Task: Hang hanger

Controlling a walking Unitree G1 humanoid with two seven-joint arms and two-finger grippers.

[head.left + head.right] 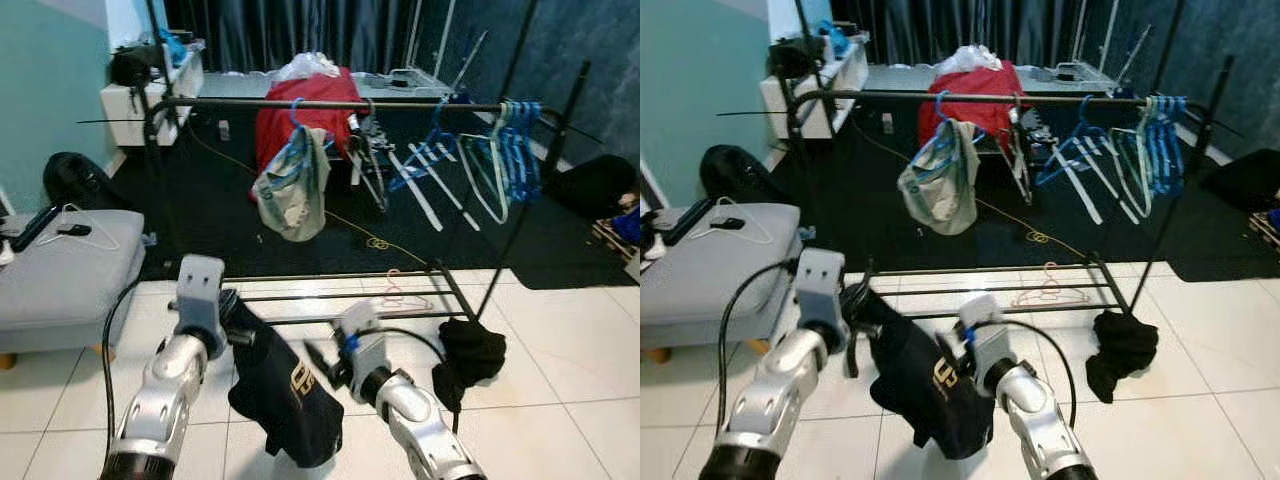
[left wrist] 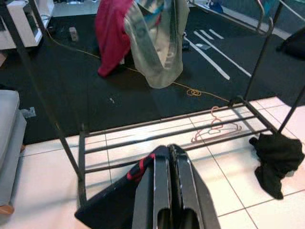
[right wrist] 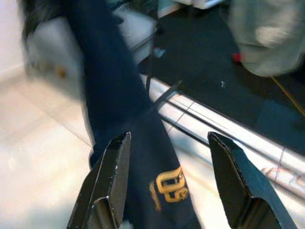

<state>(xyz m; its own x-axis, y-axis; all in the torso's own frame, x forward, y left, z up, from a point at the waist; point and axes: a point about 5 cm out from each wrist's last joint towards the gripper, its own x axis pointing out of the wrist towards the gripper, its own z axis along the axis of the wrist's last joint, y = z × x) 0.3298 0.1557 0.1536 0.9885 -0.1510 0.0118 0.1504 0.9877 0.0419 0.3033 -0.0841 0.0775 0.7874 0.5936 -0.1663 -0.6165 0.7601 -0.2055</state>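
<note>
Black metal clothes rack (image 1: 330, 103) stood across the scene, half on white tiled floor (image 1: 560, 380), half on dark carpet (image 1: 220, 200). Top rail carried a pale grey-green garment on a blue hanger (image 1: 292, 185), then a cluster of blue and white plastic hangers (image 1: 500, 150) toward the robot's right end. A red cloth heap (image 1: 300, 120) lay behind the rail.

Grey upholstered ottoman (image 1: 60, 275) sat at the robot's left, with a white wire hanger (image 1: 85, 232) lying on top.

Dark navy garment with a gold printed mark (image 1: 285, 385) hung low in front of the robot, between the 2 arms, above the tiles. Hanger inside it could not be made out; a strip of red showed at its upper edge in the left wrist view.

Crumpled black cloth (image 1: 468, 352) lay on the tiles near the rack's right foot. A pink wire hanger (image 1: 405, 293) lay on the tiles beneath the rack's lower bars.

Left gripper (image 2: 170, 191) had its 2 fingers pressed together, pinching the top edge of the navy garment. Right gripper (image 3: 169, 186) had its fingers (image 3: 112, 176) spread wide, just beside the garment's printed part, not gripping it.
</note>
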